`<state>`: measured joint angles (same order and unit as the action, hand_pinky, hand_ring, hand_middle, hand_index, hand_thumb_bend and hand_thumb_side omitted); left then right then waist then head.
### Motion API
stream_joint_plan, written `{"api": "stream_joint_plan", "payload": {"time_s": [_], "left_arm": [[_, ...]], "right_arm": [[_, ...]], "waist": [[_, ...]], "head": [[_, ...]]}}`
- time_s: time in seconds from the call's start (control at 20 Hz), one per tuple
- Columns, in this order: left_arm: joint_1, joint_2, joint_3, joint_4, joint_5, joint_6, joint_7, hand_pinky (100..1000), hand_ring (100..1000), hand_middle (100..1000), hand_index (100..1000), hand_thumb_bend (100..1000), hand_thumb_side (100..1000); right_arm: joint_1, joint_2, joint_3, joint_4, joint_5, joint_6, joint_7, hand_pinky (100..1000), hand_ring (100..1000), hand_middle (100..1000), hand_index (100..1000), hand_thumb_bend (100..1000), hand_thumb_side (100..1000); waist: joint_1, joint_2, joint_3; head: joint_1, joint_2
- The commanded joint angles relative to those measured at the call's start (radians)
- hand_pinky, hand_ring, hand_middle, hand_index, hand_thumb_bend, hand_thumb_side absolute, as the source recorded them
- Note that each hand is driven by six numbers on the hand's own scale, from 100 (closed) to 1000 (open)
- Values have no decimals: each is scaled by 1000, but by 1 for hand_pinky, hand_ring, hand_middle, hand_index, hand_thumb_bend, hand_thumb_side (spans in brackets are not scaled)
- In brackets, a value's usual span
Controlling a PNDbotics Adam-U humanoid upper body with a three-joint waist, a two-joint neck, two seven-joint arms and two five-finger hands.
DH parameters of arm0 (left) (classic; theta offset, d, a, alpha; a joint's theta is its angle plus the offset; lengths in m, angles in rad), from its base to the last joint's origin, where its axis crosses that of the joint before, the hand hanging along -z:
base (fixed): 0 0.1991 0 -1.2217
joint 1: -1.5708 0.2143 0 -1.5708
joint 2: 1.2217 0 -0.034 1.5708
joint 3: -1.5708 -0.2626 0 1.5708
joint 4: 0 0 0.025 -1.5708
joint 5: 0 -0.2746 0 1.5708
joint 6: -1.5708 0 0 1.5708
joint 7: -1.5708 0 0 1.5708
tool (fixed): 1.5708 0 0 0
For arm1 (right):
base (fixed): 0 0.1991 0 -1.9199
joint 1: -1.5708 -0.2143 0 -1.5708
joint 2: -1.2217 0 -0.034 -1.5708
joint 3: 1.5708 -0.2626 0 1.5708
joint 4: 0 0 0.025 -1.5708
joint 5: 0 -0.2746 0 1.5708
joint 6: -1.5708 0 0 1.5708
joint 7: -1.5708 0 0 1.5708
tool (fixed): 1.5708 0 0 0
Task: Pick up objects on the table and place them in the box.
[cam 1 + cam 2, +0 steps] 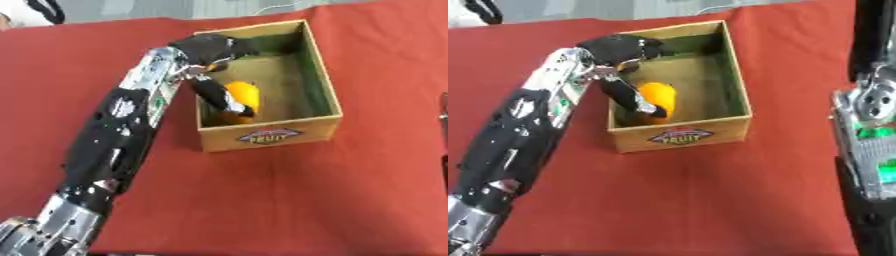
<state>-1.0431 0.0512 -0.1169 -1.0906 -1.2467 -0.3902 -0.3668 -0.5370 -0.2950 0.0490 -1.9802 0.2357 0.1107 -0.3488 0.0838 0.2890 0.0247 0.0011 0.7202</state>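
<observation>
An open cardboard box (269,135) with a fruit label on its front wall stands on the red cloth. Inside it, near the front left corner, lies an orange-yellow rounded object (245,95). My left arm reaches in from the lower left, and my left hand (208,47) hangs over the box's left wall. One long straight finger (217,97) points down into the box and lies against the orange object's left side, not curled round it. My right arm rises along the right edge; its black hand (872,30) is cut off by the frame.
Red cloth (289,200) covers the whole table, open in front of the box and to its right. The right forearm (868,135) stands well away from the box's right side. The table's far edge runs just behind the box.
</observation>
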Motion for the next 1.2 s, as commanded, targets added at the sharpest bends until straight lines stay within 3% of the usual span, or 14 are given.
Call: {"api": "stream_joint_plan", "payload": {"time_s": [0.05,0.25,0.45,0.5,0.6,0.7,0.75,0.8,1.2], "left_arm": [[-8,0,40,-79,42,24,41,694,832,853,982,707,825],[1,4,95,-161,99,67,86,596,747,756,939,572,807],[62,-14,163,-254,157,123,143,538,679,661,930,485,821],[78,-17,181,-276,171,137,157,536,677,659,928,480,822],[114,-18,217,-323,199,166,185,501,640,633,892,342,815],[145,-21,258,-369,228,194,214,496,633,632,880,311,805],[156,-18,275,-393,242,209,229,482,622,619,869,282,949],[167,-12,288,-417,257,224,243,480,620,617,866,306,788],[254,32,325,-617,380,347,366,517,594,572,822,204,755]], "right_arm": [[-13,-15,-10,-20,-3,-1,-5,822,808,607,859,100,1000],[-11,-14,-15,-20,0,0,-9,821,807,607,859,100,1000],[-13,-22,-22,-20,8,0,-17,819,806,609,859,100,1000],[-14,-22,-23,-20,11,-1,-18,819,806,610,859,100,1000],[-18,-22,-26,-20,13,-4,-21,818,805,611,859,100,1000],[-22,-23,-28,-20,16,-5,-24,817,805,611,858,100,1000],[-24,-22,-29,-20,17,-5,-25,817,805,611,858,100,1000],[-25,-22,-29,-20,18,-5,-26,817,805,611,858,100,1000],[-35,-16,-33,-20,22,-9,-34,816,804,612,858,100,1000]], "waist": [[-10,-24,3],[-15,-29,10],[-19,-36,30],[-21,-38,34],[-26,-39,42],[-31,-39,48],[-34,-38,51],[-36,-38,53],[-52,-35,63]], "head": [[5,8],[-4,10],[-34,40],[-39,45],[-46,49],[-55,48],[-59,45],[-62,41],[-84,14]]}}
